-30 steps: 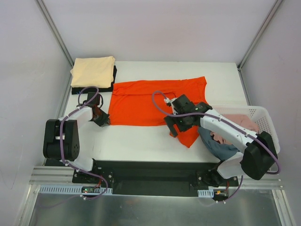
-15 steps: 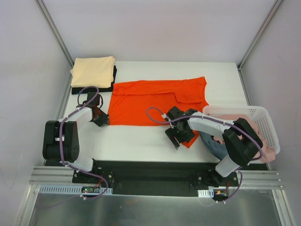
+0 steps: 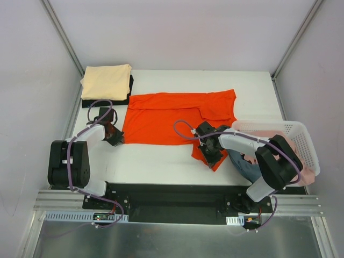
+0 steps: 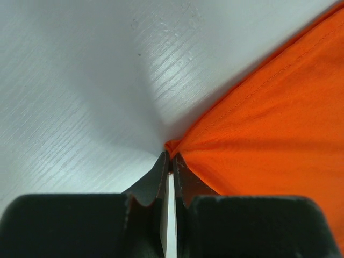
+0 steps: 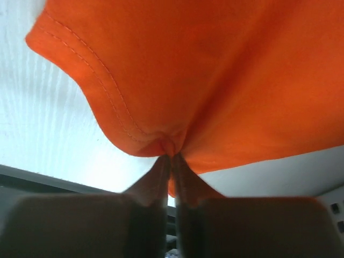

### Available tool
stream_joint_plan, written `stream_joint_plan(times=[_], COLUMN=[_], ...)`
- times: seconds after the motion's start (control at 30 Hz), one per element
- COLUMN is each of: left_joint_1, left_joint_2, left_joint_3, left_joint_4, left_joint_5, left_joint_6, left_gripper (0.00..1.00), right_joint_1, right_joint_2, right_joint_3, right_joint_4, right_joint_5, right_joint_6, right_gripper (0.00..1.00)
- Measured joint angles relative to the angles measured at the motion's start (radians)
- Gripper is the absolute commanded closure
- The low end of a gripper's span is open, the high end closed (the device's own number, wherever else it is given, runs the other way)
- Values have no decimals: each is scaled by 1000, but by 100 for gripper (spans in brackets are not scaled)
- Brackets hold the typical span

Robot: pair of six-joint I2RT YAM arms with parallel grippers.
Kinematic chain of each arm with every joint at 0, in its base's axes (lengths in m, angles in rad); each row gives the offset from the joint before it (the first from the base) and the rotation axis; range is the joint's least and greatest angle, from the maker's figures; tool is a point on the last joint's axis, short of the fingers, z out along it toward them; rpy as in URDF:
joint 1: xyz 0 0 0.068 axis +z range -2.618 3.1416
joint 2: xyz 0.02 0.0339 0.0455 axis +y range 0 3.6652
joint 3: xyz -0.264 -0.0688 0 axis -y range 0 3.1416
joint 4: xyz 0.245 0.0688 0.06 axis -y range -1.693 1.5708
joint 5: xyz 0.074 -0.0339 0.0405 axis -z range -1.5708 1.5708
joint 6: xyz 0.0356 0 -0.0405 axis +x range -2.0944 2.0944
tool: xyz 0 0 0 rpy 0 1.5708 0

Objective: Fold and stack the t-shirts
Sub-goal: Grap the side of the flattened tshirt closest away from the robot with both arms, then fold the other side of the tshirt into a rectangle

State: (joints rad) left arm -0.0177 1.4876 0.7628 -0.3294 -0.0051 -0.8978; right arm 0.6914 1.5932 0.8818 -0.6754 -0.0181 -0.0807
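Jaws: left gripper (image 4: 171,159) clamped on the hem corner of the orange-red t-shirt (image 3: 172,115) at its end farthest from the basket (image 3: 269,124); right gripper (image 5: 171,157) pinched on a small pucker of the same shirt's edge at the end nearest the basket. Shirt: spread on the table (image 3: 161,161), just beside the basket, with the folded cream t-shirt (image 3: 106,80) past its far end. Risk: both pinches look thin, so cloth may slip free on lifting, and the basket-side flap could snag the dusty blue t-shirt (image 3: 244,167) hanging from the basket.
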Motion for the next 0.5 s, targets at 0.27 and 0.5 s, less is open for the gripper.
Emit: stream_joint_plan(times=[0.27, 0.5], left_joint_1=[0, 0], left_joint_2=[-116, -293], left_joint_3=[-91, -153], left_joint_4=[-19, -76], left_joint_5=[-5, -7], left_joint_6=[0, -8], left_gripper=[100, 100], right_joint_1=[102, 124], right_joint_2=[-135, -285], right_joint_3=[-109, -68], right_joint_4=[15, -84], right_joint_5=[-131, -130], right_joint_6=[18, 6], right_gripper=[99, 99])
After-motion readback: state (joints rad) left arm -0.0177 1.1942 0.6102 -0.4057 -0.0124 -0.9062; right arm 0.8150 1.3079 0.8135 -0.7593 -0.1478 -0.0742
